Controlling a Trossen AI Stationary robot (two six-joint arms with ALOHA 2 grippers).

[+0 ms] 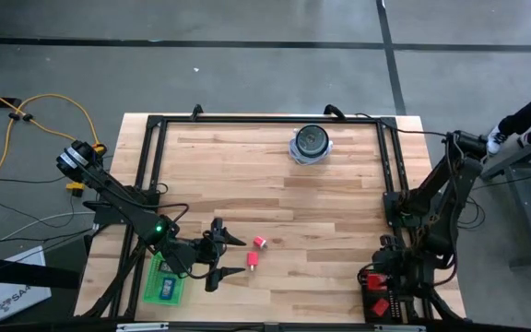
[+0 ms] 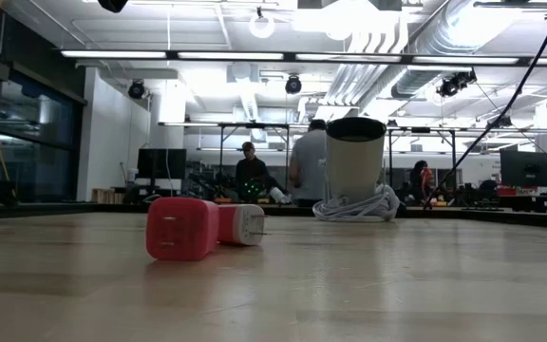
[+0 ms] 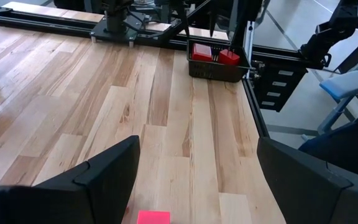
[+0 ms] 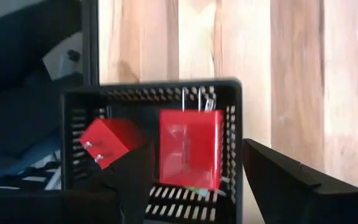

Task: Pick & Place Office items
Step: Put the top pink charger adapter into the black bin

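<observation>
The left gripper (image 1: pixel 231 257) hangs spread wide well above the table. The near red block (image 1: pixel 252 263) lies just ahead between its fingers, a second (image 1: pixel 258 243) beside. Likely light, rigid and smooth; pinch its flat sides.

The right gripper (image 4: pixel 197 180), partly open and empty, hovers over the black basket (image 4: pixel 232 93) holding two more red blocks (image 4: pixel 190 148).

Both arms are dark, near-black assemblies of slim links and bulkier joint housings. The left arm (image 1: pixel 127 210) carries a small glowing green light near its wrist, and black cabling runs along the right arm (image 1: pixel 431 203). The left gripper (image 1: pixel 230 255) ends in two tapering, pointed black fingers (image 3: pixel 98 177) with broad, flat, matte angular faces.
</observation>
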